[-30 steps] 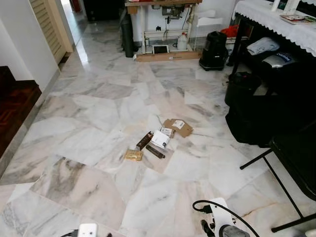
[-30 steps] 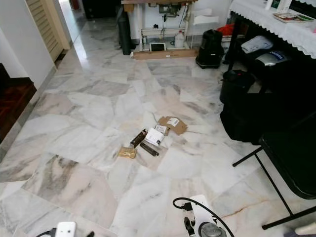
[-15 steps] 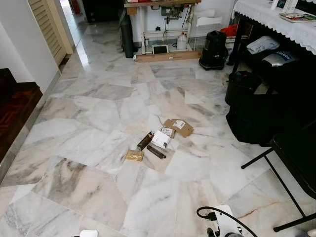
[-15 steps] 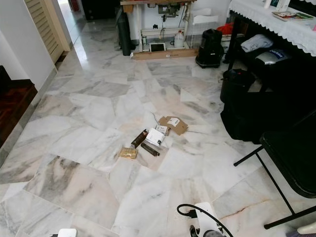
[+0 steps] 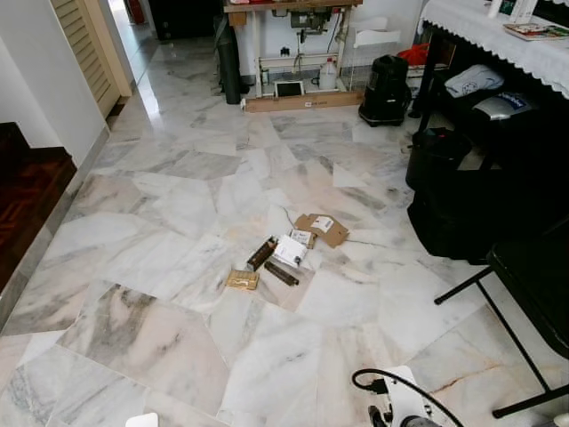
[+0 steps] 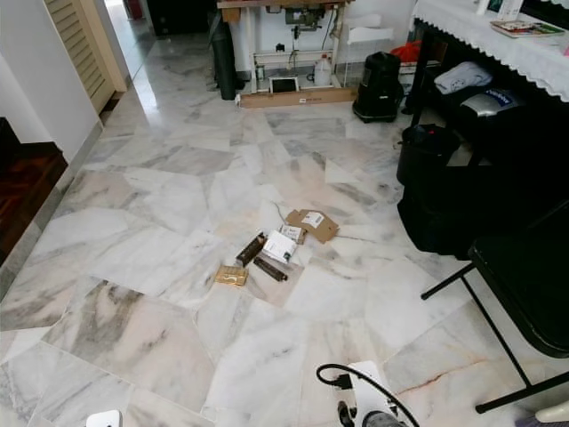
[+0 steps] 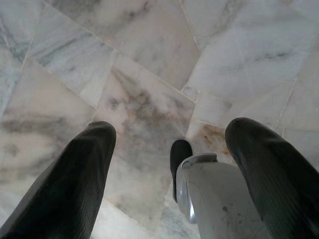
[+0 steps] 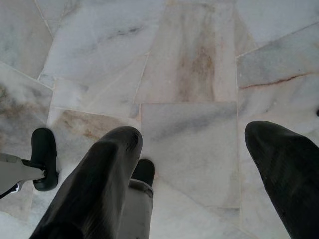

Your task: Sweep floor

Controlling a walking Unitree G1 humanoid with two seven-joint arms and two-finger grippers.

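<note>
Item: white and grey veined marble floor [image 5: 160, 205], unswept. Litter in one loose cluster near the middle of the floor, well apart from the walls: flat brown cardboard piece with white label [image 5: 321, 229], white paper packet [image 5: 289, 251] just beside it, dark brown stick-shaped wrapper [image 5: 260, 253], second dark brown tube-shaped piece [image 5: 280, 273], small tan square packet [image 5: 240, 280] at the near end of the cluster. Part of a broom's head at the near right corner; no dustpan to be made out. Progress, as judged: sweeping not begun; all litter left to gather, a sweeping tool probably to be fetched first. Left gripper [image 7: 172, 174]: fingers spread wide, holding nothing, hanging over bare marble above a grey robot foot with black toe [image 7: 199, 184]. Right gripper [image 8: 199, 174]: fingers likewise wide apart, holding nothing, over bare marble. Along the right edge of the floor: black bags [image 5: 462, 205], black folding chair frame [image 5: 516, 294], white lace-edged tablecloth [image 5: 498, 31]. At the far edge: wooden workbench [image 5: 293, 53]. Change against the earlier frames: white wrist units sunk lower at the near edge of the head views; litter cluster unmoved, slight shift of the whole scene put down to the camera
</note>
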